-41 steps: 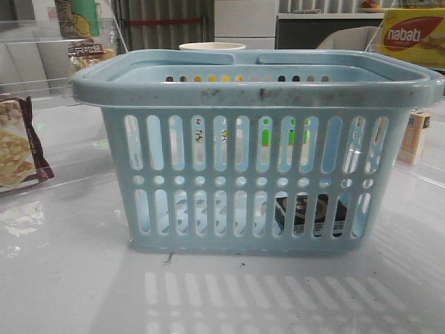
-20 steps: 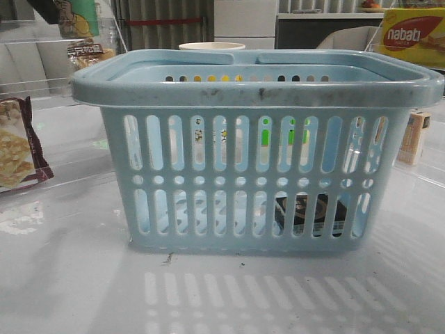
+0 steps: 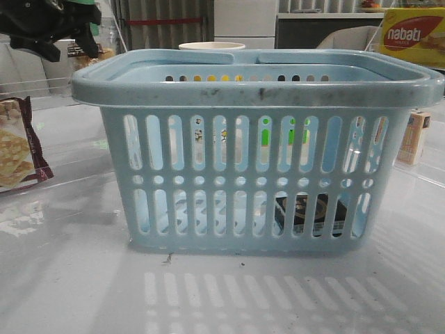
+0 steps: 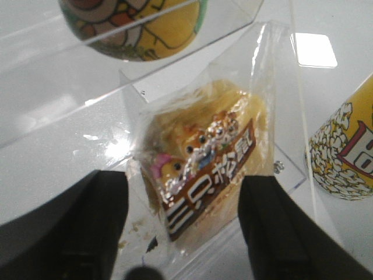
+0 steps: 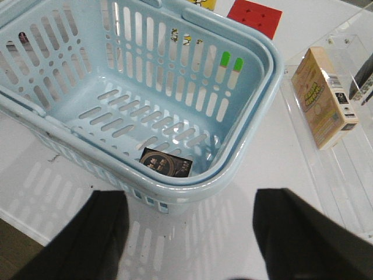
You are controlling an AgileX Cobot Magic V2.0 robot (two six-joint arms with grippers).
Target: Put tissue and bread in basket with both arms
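The pale blue basket [image 3: 257, 149] stands in the middle of the table. The black tissue [image 3: 309, 216] lies flat on its floor at the near right corner; it also shows in the right wrist view [image 5: 166, 163]. My left gripper [image 3: 42, 28] hovers at the far left behind the basket. In the left wrist view it [image 4: 183, 233] is open, with the wrapped golden bread [image 4: 204, 157] lying just ahead, its near end between the fingers and touching neither. My right gripper [image 5: 186, 239] is open and empty, above the table just outside the basket's rim [image 5: 192, 189].
A maroon-edged cracker packet [image 3: 17, 146] lies at the left. A yellow nabati box [image 3: 414, 35] and a small beige box [image 3: 416, 136] stand at the right. A popcorn cup [image 4: 344, 157] and a colourful can [image 4: 140, 23] flank the bread among clear acrylic trays [image 4: 58, 116].
My left gripper has come into the front view at the top left, down over the spot where the bread lies. The basket and tissue have not moved.
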